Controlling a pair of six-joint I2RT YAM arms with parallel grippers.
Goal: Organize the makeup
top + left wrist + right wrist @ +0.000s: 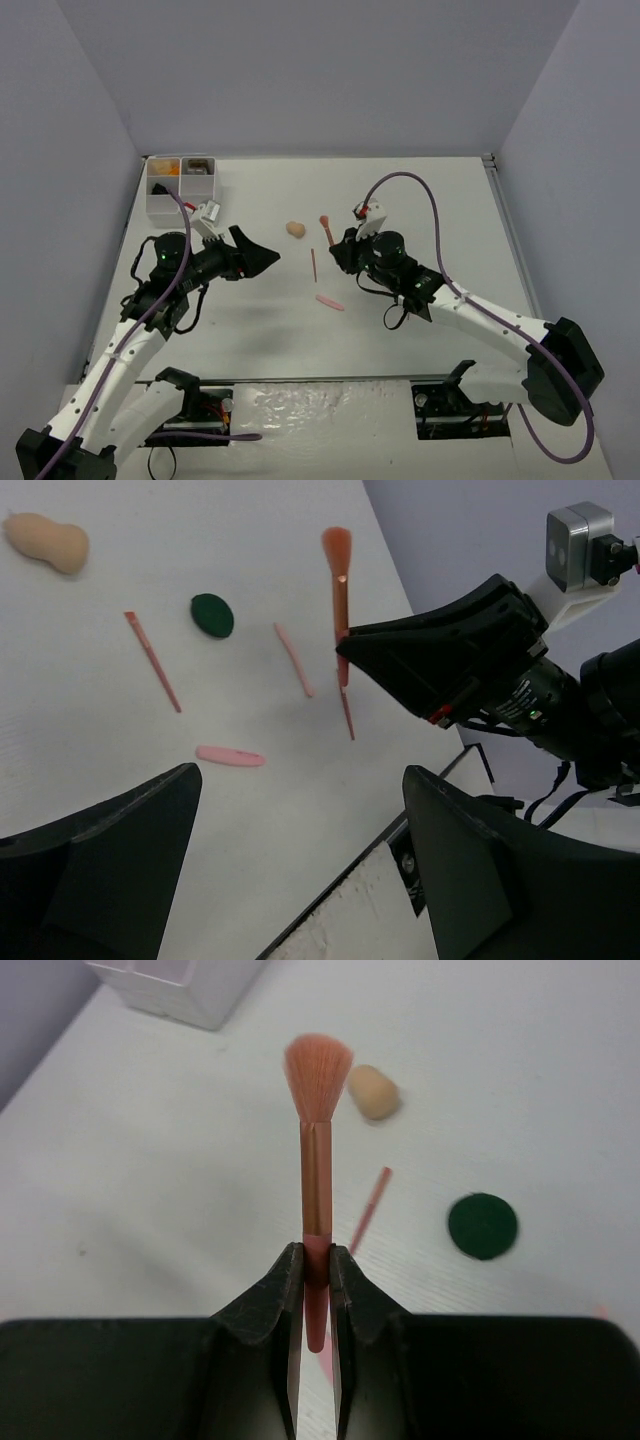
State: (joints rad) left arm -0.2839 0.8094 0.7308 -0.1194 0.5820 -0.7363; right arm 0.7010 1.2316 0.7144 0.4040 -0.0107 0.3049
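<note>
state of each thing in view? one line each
left gripper: open, empty
right gripper: shut on brush
brush: clamped by its handle, bristles pointing away from the gripper
sponge: loose on table
compact: lying flat, free
pencil: lying loose
pink stub: lying loose
box: far two compartments hold items

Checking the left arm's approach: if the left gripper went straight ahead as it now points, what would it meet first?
Probably the brush in the right gripper, just ahead of the open left gripper; depth is unclear.
</note>
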